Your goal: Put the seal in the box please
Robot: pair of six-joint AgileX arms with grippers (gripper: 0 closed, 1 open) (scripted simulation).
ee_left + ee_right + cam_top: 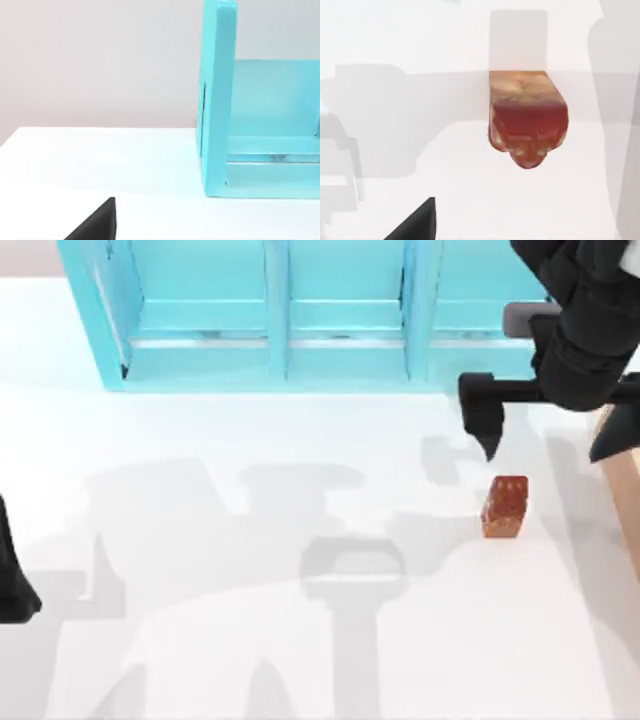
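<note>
While seal (527, 117) looms close, box (625, 490) edge overhead.

The seal (504, 506) is a small glossy blocky lump, orange-brown with a redder end bearing dark dots. It lies alone on the white table, toward the right side. The box (626, 485) shows as a tan wooden wall at the right edge, near the seal but apart.
</note>
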